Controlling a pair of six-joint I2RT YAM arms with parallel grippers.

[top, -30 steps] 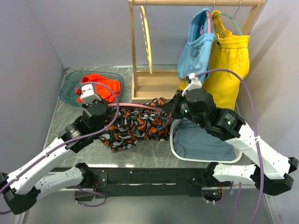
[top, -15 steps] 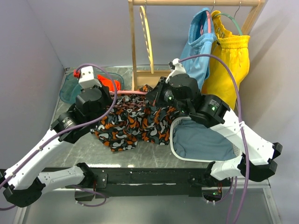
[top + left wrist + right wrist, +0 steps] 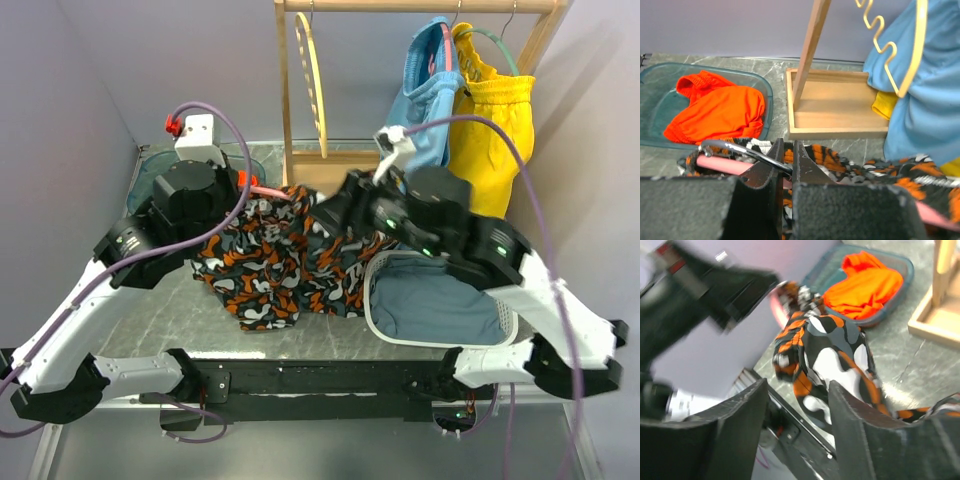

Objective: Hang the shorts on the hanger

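The shorts (image 3: 280,258), in an orange, black, grey and white blotch print, hang draped over the pink hanger (image 3: 268,190) above the table. My left gripper (image 3: 244,186) is shut on the hanger's dark metal hook (image 3: 740,150), with the pink hanger (image 3: 715,163) running off to the left below it in the left wrist view. My right gripper (image 3: 326,212) stands open at the shorts' right end. In the right wrist view the shorts (image 3: 825,355) hang beyond the parted fingers (image 3: 855,415), and nothing is gripped.
A wooden rack (image 3: 330,180) stands at the back with a yellow hanger (image 3: 313,80), light-blue shorts (image 3: 425,95) and yellow shorts (image 3: 495,130). A teal tray (image 3: 767,95) holds an orange garment (image 3: 720,110). A white basket (image 3: 372,300) with grey-blue cloth sits front right.
My right gripper has opened and let go of the shorts. My left arm has lifted the hanger up and back, and the shorts now hang from it.
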